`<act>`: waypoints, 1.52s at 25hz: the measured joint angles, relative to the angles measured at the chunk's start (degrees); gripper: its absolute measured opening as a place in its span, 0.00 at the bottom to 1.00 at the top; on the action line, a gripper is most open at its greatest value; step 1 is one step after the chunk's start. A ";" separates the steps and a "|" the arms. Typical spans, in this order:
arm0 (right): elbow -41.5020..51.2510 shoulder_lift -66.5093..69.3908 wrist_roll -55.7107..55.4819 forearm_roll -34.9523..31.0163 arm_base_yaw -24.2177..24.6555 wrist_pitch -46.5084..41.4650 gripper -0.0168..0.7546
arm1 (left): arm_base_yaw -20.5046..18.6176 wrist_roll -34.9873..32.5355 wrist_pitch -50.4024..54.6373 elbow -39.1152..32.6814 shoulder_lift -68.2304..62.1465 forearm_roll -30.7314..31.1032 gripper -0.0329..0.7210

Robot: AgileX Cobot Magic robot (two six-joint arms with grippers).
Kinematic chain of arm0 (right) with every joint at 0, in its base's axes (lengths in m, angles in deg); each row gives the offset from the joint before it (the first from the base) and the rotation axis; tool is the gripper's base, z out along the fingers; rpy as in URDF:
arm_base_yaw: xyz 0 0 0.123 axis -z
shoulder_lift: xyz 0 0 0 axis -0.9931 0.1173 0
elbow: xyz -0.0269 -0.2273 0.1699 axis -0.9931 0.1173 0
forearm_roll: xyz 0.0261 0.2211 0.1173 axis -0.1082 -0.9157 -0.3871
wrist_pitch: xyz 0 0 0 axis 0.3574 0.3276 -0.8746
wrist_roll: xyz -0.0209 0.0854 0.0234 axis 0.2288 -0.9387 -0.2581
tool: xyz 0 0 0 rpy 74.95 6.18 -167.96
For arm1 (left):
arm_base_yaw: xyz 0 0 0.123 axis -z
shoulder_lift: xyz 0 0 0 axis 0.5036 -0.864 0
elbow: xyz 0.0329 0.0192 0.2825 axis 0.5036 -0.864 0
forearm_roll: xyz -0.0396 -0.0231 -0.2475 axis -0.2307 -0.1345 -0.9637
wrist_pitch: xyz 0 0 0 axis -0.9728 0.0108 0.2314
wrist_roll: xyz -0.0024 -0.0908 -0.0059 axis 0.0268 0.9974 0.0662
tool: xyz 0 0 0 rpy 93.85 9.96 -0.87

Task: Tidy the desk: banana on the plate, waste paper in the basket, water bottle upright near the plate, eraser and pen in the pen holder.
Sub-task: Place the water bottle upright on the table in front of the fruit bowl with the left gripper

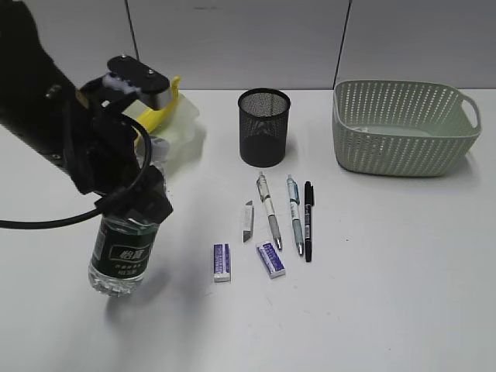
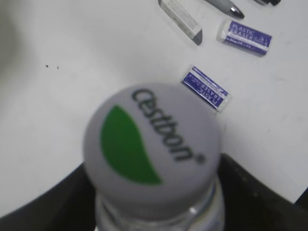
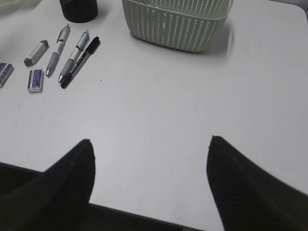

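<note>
My left gripper point(image 1: 133, 206) is shut on the neck of the water bottle point(image 1: 121, 260), which is upright at the front left of the desk point(image 1: 372, 294). In the left wrist view its white cap point(image 2: 151, 144) fills the middle between my black fingers point(image 2: 154, 209). The banana point(image 1: 159, 108) lies on the pale green plate point(image 1: 184, 133) behind my arm. Three pens point(image 1: 294, 215) and three erasers point(image 1: 270, 260) lie in front of the pen holder point(image 1: 263, 128). The basket point(image 1: 403, 128) stands at the back right. My right gripper point(image 3: 149, 142) is open and empty above bare desk. I see no waste paper.
The right wrist view shows the basket point(image 3: 178, 21) at its top middle, and the pen holder point(image 3: 78, 7), the pens point(image 3: 74, 55) and the erasers point(image 3: 36, 79) at its top left. The left wrist view shows two blue-sleeved erasers point(image 2: 205, 88) and a grey one point(image 2: 180, 14) to the right of the bottle.
</note>
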 joint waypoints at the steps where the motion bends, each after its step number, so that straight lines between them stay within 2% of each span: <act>1: 0.00 0.00 0.00 0.00 0.00 0.00 0.76 | -0.18 0.56 -1.79 -1.47 1.60 -0.13 0.71; 4: 0.00 0.00 0.00 0.00 0.00 0.00 0.76 | -1.13 1.14 -10.81 -7.54 5.68 -1.01 0.71; 9: 0.00 0.00 -0.06 0.00 0.00 0.00 0.76 | -1.88 1.29 -33.94 -20.79 8.59 -5.81 0.71; 14: 0.00 0.00 -0.02 0.00 0.00 0.00 0.76 | -1.94 1.36 -45.23 -26.00 8.63 -8.08 0.71; 18: 0.00 0.00 -0.02 0.00 0.00 0.00 0.76 | -3.03 1.36 -49.60 -26.09 8.63 -8.15 0.71; 25: 0.00 0.00 -0.02 0.00 0.00 0.00 0.76 | -10.87 1.36 -50.61 -26.09 8.40 -8.20 0.71; 38: 0.00 0.00 -0.02 0.00 0.00 0.00 0.75 | -11.05 4.35 -49.89 -22.26 2.21 -8.31 0.71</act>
